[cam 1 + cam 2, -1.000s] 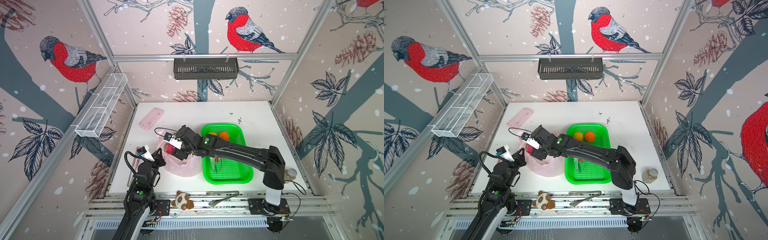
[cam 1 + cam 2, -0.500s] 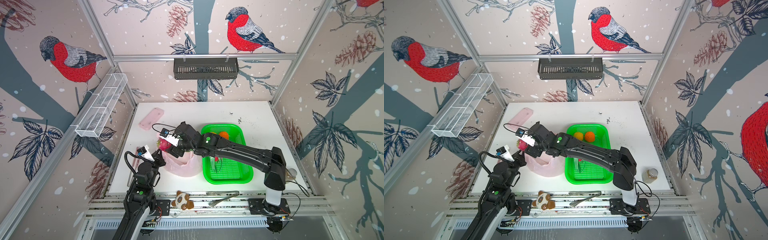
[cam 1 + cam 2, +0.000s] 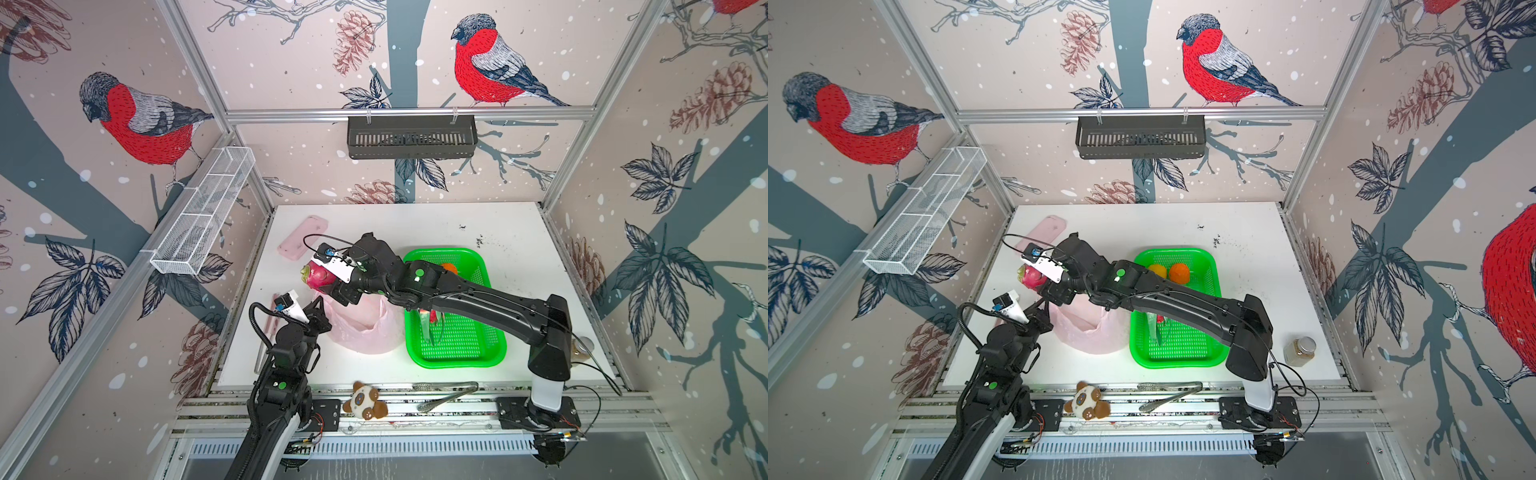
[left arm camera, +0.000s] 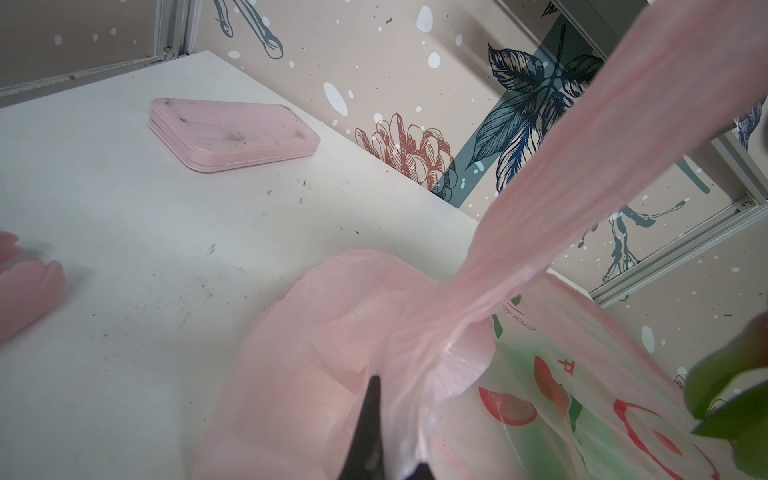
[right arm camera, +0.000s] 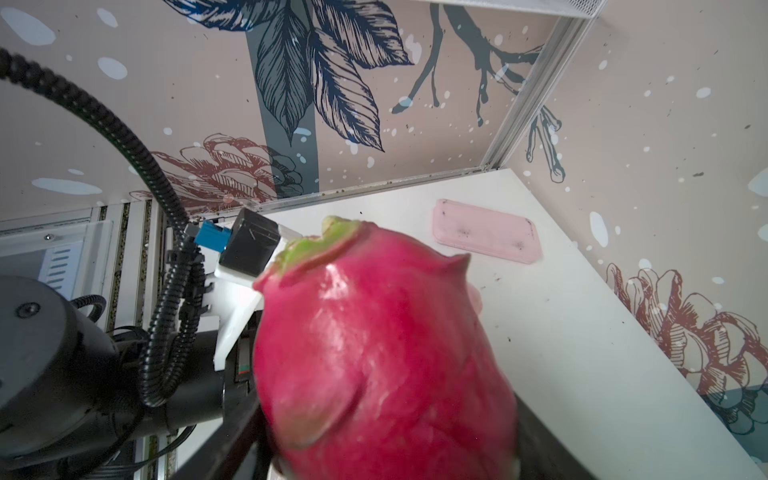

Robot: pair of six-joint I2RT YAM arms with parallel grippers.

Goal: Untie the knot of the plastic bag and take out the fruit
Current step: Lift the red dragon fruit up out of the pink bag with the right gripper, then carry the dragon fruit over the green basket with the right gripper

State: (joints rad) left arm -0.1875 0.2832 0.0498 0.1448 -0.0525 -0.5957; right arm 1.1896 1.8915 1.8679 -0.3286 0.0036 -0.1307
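My right gripper is shut on a magenta-red dragon fruit, one of the fruit, held in the air above the far left rim of the pale-pink plastic bag. The left gripper is shut on the plastic bag's near left edge, and a handle strip stretches upward from there. A yellow ball and an orange ball lie in the green basket. The knot is out of view.
A flat pink case lies at the far left of the white table. On the front rail sit a plush toy and metal tongs. A jar stands at the near right. The right arm spans the basket.
The right gripper has risen out of the bag's mouth and moved a little to the left with the dragon fruit in it. The left gripper has kept its hold on the bag.
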